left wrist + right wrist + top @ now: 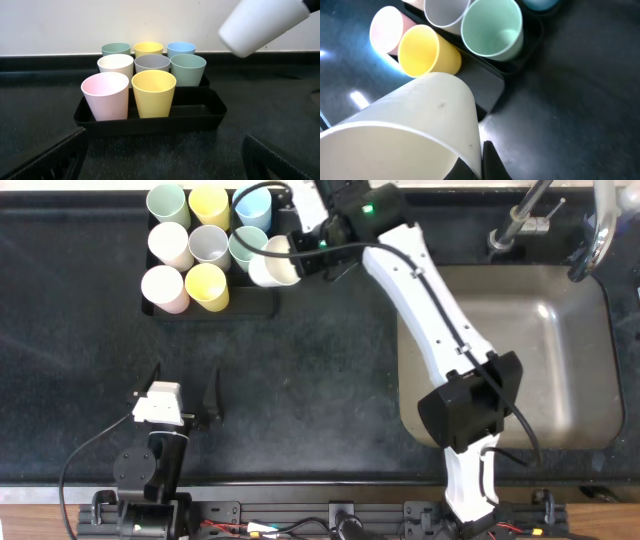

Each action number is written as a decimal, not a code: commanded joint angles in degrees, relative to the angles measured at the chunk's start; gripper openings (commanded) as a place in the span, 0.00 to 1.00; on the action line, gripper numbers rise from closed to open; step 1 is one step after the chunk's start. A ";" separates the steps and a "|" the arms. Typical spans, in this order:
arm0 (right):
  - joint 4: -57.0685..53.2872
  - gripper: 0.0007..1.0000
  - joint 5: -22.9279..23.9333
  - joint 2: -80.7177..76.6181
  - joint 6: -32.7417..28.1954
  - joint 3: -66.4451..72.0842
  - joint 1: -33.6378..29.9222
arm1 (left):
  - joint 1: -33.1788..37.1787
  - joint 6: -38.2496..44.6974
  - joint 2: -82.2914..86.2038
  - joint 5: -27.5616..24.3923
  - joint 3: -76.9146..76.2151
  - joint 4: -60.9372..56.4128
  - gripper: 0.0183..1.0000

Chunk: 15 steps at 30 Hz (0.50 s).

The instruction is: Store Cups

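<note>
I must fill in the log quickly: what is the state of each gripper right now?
Left gripper: open, holding nothing.
Right gripper: shut on the white cup.

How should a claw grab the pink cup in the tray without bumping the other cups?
Probably from straight above: pinch the pink cup by its rim, one finger inside, one outside, at the tray corner side. It stands upright, mouth open, and the yellow cup and cream cup stand close beside it, leaving little room around its body.
</note>
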<state>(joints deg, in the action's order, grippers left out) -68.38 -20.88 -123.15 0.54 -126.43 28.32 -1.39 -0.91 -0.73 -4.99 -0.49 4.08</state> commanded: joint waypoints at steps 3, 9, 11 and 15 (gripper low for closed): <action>1.31 0.04 1.73 -2.03 4.70 -2.40 2.16 | -0.07 0.04 0.57 -0.94 0.04 0.20 1.00; 1.31 0.04 3.34 -3.67 6.88 -2.40 3.78 | -0.07 0.04 0.57 -0.94 0.04 0.20 1.00; 1.25 0.04 4.55 -4.20 7.72 -2.38 4.33 | -0.07 0.04 0.57 -0.94 0.04 0.20 1.00; 0.94 0.04 5.60 -5.55 8.59 -2.40 5.16 | -0.07 0.04 0.57 -0.94 0.04 0.20 1.00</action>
<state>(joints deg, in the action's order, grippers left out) -67.40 -16.86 -127.31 7.51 -126.50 32.71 -1.39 -0.91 -0.73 -5.02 -0.49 4.08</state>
